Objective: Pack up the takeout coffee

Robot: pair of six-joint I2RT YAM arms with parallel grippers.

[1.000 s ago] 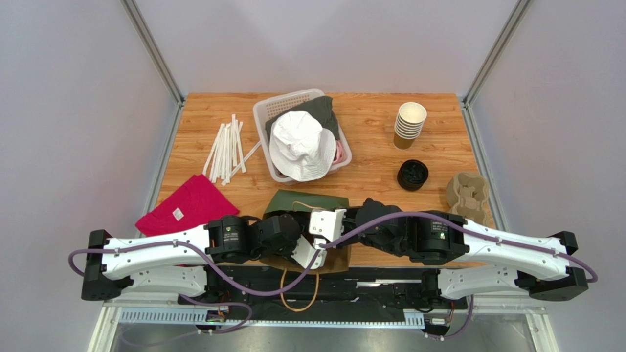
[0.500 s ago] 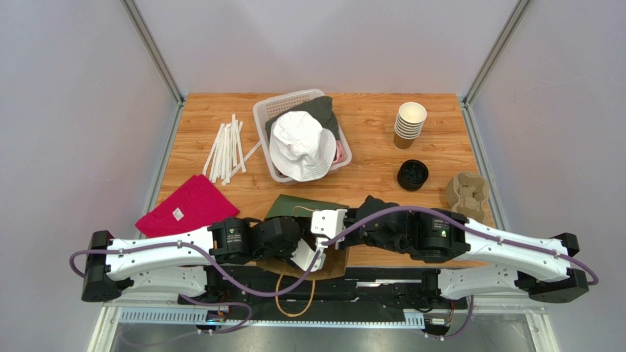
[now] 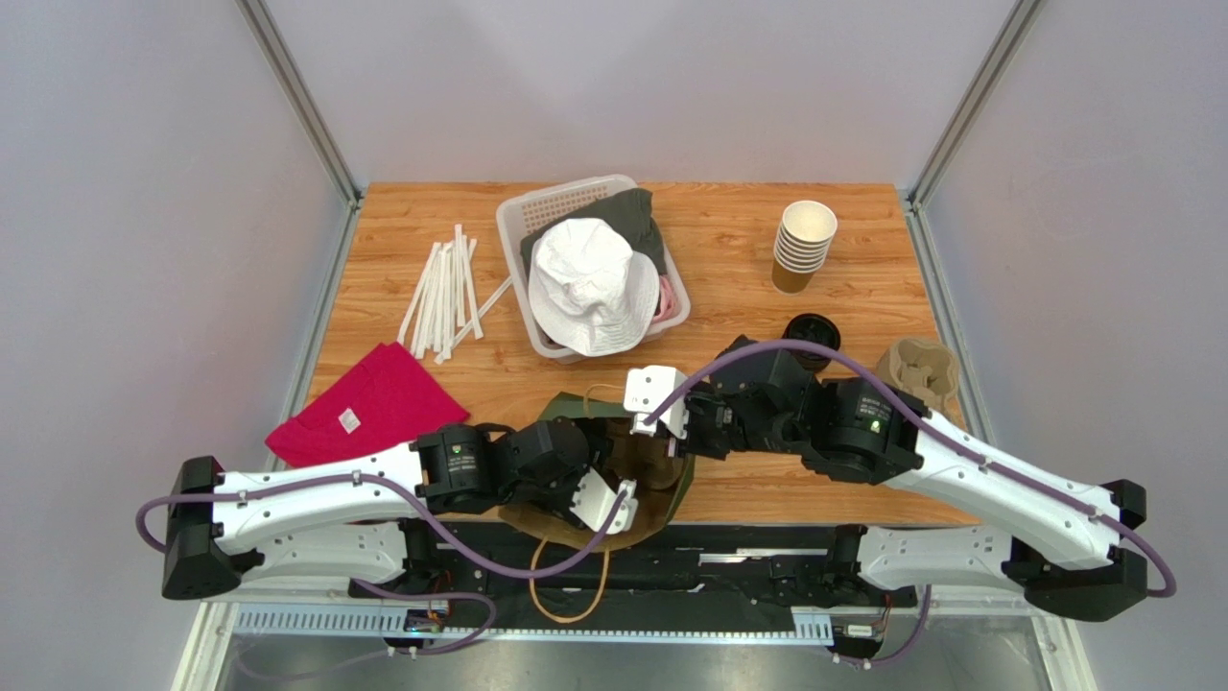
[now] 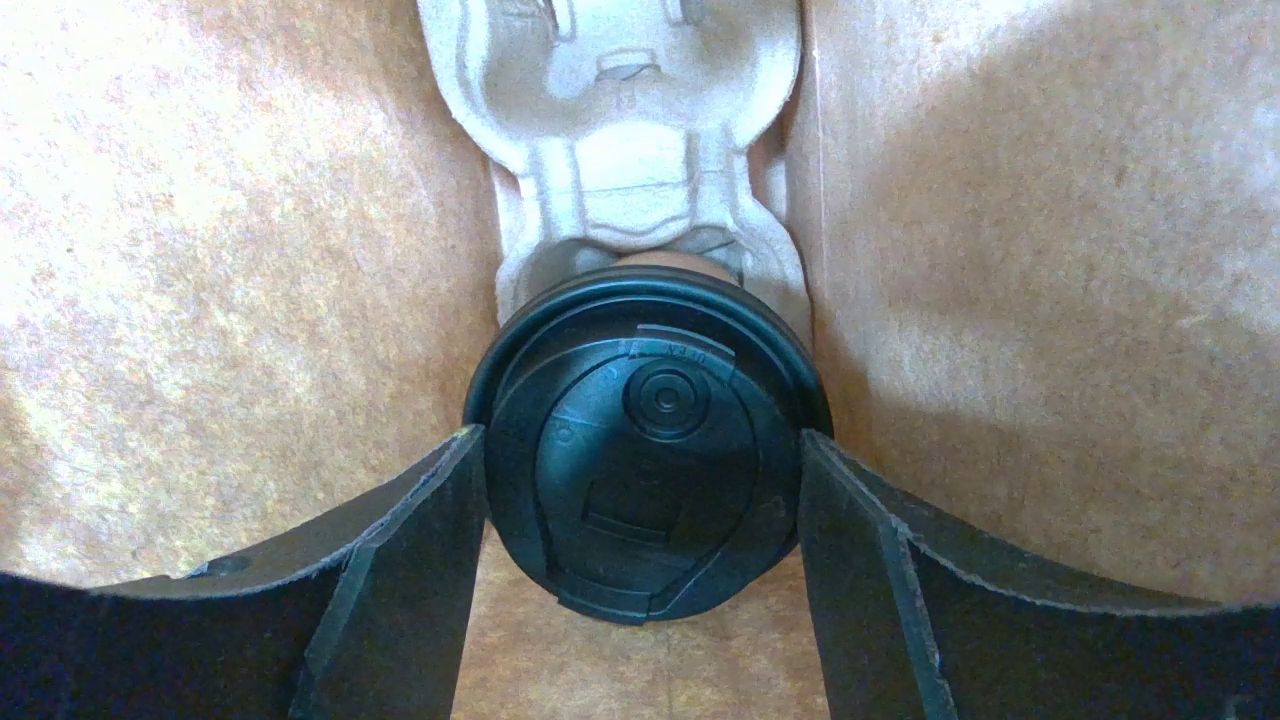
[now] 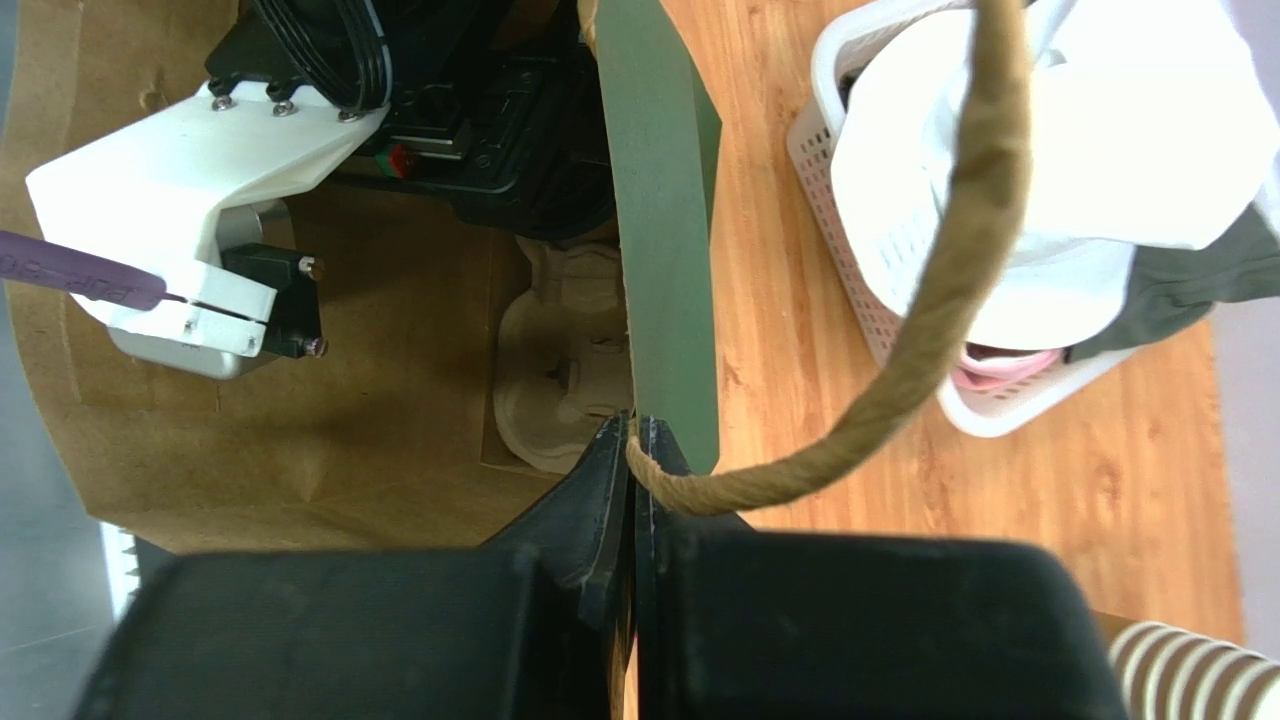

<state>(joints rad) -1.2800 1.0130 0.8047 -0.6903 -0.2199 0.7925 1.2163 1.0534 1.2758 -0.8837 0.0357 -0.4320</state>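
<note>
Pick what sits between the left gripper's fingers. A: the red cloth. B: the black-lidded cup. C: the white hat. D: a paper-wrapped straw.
B: in the left wrist view the fingers of the left gripper flank the black lid of the takeout coffee, at the end of a pulp carrier inside the paper bag.

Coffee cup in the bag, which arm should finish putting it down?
Left. The left gripper clasps the coffee cup inside the paper bag, at the pulp carrier. The right gripper is shut on the bag's rope handle, likely holding it open.
</note>
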